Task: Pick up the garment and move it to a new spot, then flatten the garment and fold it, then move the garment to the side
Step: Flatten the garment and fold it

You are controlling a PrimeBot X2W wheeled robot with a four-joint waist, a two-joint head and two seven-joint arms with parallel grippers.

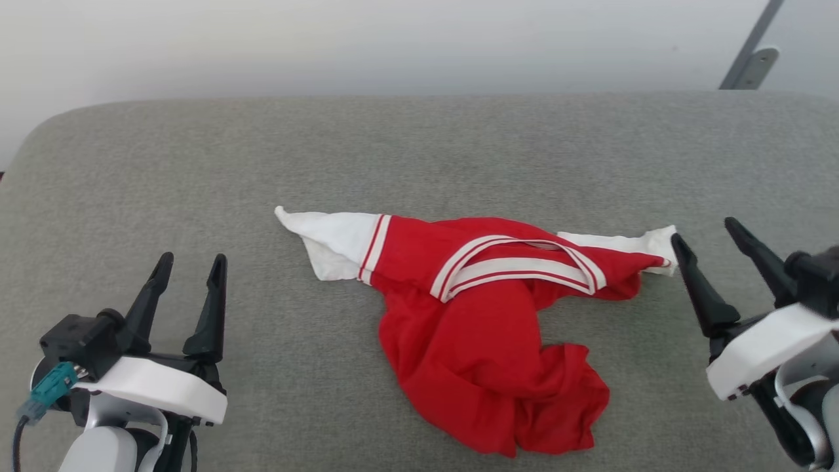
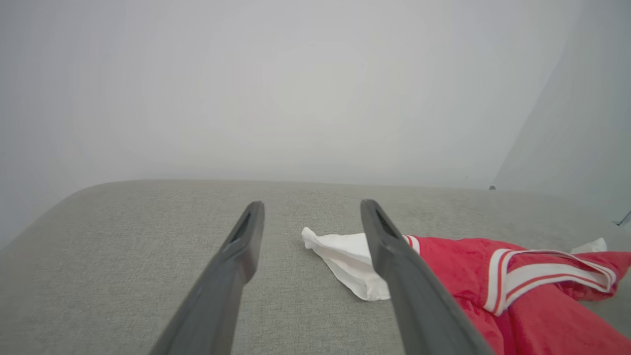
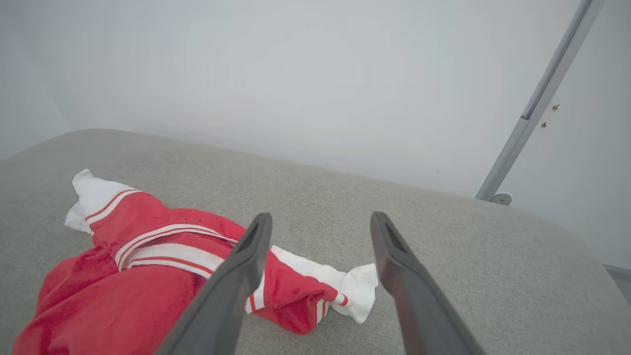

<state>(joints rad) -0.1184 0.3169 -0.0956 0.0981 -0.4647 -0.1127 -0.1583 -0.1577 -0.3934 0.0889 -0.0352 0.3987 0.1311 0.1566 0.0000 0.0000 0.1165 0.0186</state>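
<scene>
Red garment (image 1: 485,354) crumpled between left hand (image 1: 194,257) and right hand (image 1: 702,229), both wide; right wrist view adds grey pole (image 3: 542,98).

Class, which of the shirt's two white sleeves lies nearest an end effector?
The sleeve on the robot's right: its tip nearly meets the right end effector; the other sleeve lies clear of the left end effector.
</scene>
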